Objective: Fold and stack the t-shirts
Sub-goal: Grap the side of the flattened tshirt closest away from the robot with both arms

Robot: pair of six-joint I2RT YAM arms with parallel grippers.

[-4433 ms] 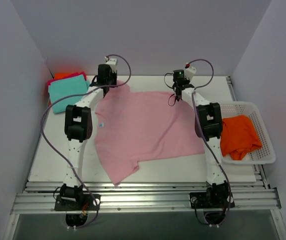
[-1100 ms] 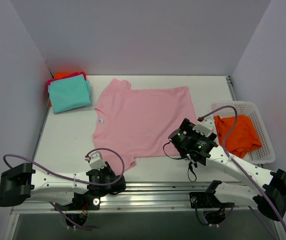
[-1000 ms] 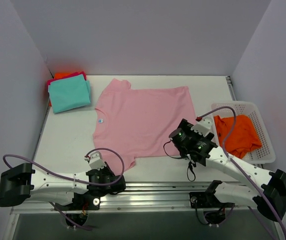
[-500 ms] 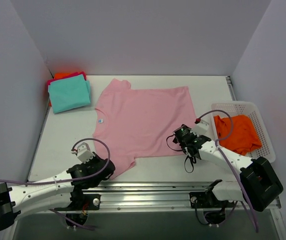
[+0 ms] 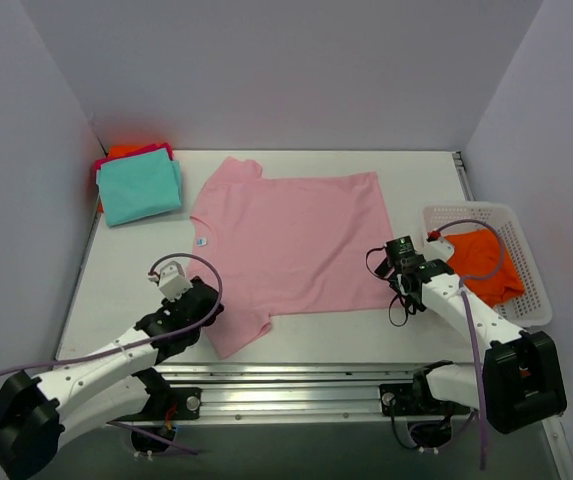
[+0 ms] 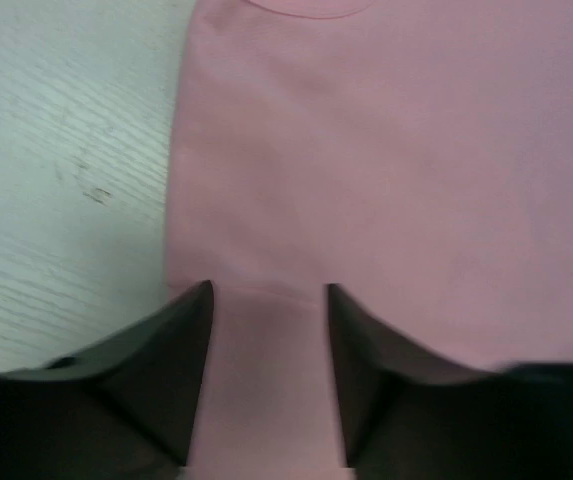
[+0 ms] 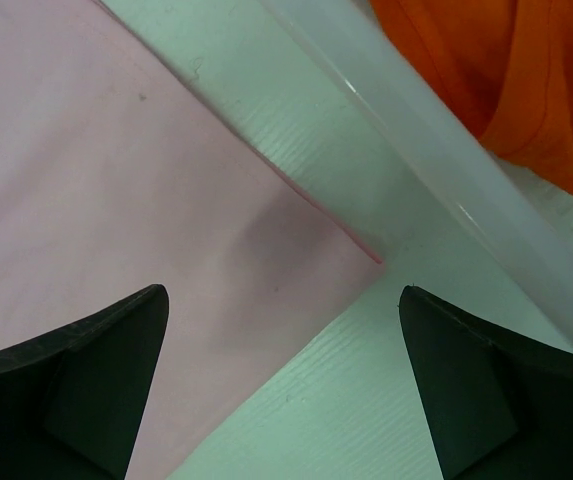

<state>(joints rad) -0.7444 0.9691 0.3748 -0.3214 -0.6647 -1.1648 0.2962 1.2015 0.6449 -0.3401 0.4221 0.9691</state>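
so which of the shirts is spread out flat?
The pink t-shirt, laid open in the middle. The teal t-shirt sits folded on the far-left stack; the orange t-shirt lies bunched in the basket.

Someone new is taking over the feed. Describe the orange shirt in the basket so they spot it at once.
Look at the table: at its right edge sits a white mesh basket. The orange t-shirt lies crumpled inside it. Unlike the pink t-shirt spread flat mid-table and the folded stack in the far left corner, it alone is bunched up in a container.
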